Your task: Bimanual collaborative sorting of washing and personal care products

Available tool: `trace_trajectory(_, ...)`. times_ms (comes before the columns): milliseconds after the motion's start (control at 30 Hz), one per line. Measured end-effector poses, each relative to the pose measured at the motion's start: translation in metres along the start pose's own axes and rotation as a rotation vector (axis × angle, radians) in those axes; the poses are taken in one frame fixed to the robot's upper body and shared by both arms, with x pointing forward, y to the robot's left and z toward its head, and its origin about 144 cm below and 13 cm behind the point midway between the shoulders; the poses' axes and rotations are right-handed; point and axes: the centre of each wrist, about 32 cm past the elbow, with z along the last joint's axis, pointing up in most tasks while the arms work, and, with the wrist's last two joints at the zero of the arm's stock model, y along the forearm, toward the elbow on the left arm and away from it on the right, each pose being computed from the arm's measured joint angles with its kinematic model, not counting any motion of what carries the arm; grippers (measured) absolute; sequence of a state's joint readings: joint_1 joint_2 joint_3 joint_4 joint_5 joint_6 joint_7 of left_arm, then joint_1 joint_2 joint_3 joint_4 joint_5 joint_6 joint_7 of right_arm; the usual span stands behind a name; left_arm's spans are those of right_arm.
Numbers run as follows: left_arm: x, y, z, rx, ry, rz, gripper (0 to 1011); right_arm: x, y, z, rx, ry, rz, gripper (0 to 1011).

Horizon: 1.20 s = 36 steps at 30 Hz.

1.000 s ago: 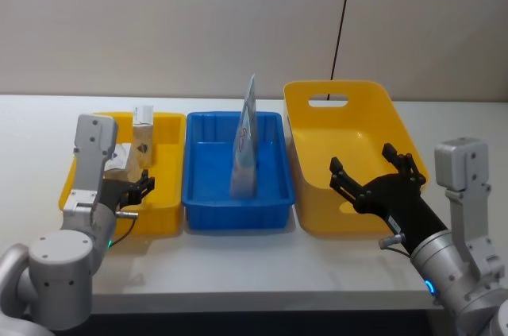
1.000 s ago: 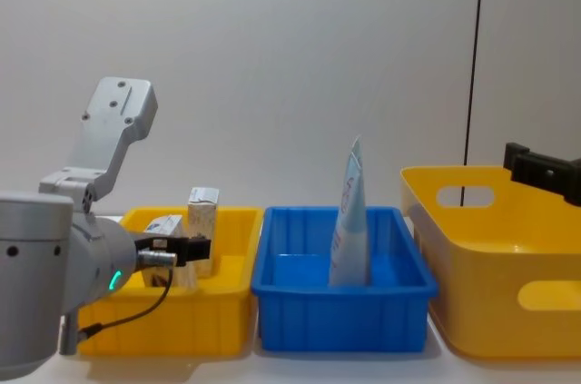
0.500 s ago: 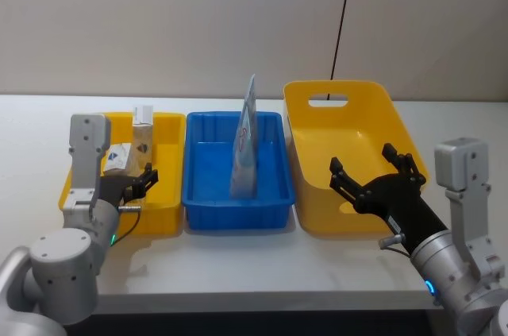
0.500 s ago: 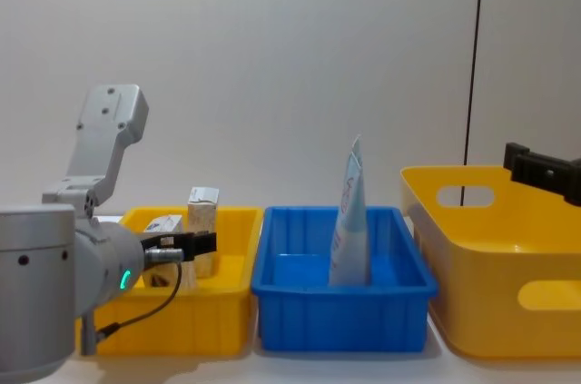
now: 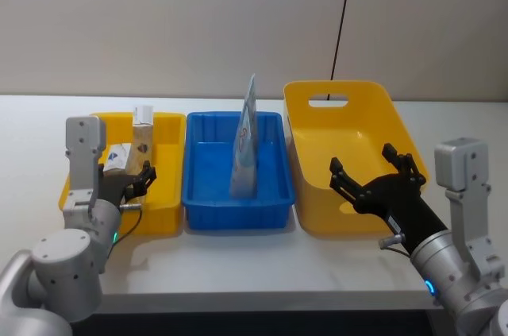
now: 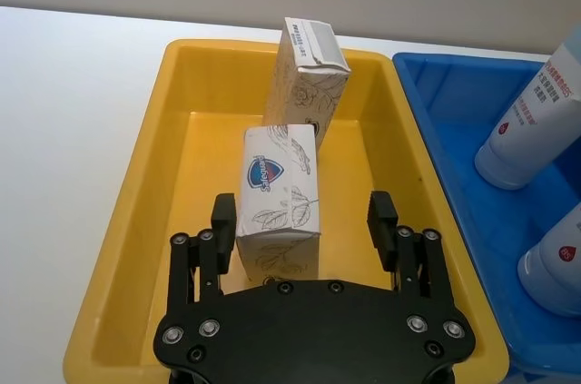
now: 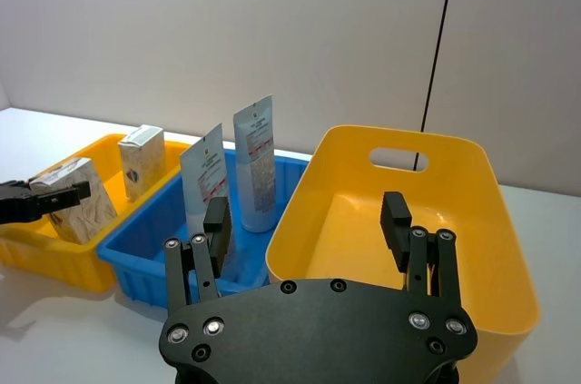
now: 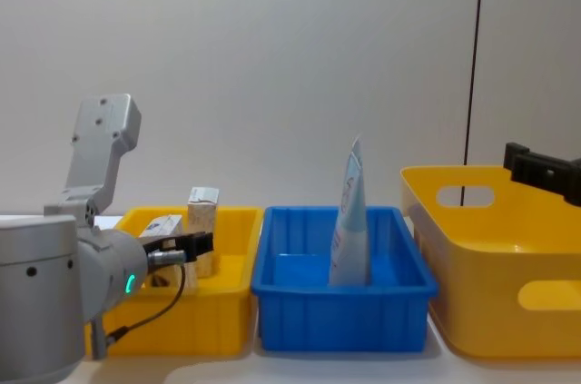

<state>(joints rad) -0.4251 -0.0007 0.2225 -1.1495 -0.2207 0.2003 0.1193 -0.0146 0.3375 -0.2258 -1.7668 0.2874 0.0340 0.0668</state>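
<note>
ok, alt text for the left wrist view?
The left gripper hangs open over a yellow bin, its fingers either side of a cream carton in it. A second carton stands upright beyond it, and two white tubes stand in the blue bin alongside.

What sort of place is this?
Probably a robot test lab: a white table, a blue bin between two yellow bins, and a left hand and right hand poised over them.
</note>
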Motion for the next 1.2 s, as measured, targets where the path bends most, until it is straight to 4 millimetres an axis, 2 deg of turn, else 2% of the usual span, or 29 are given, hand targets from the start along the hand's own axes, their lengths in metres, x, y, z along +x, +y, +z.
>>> trace_trajectory(533,0.0023,-0.0054,-0.0027,-0.007,0.019,-0.001,407,0.0000,0.0000,0.0000,0.000,0.000,0.000,1000)
trace_trajectory(733,0.0033,-0.0061,-0.0024,-0.008,0.015,0.000,367,0.0000,0.0000,0.0000,0.000,0.000,0.000,1000)
trace_trajectory(1200,0.0061,-0.0029,0.0070,-0.043,-0.060,0.000,363,0.0000,0.0000,0.0000,0.000,0.000,0.000,1000)
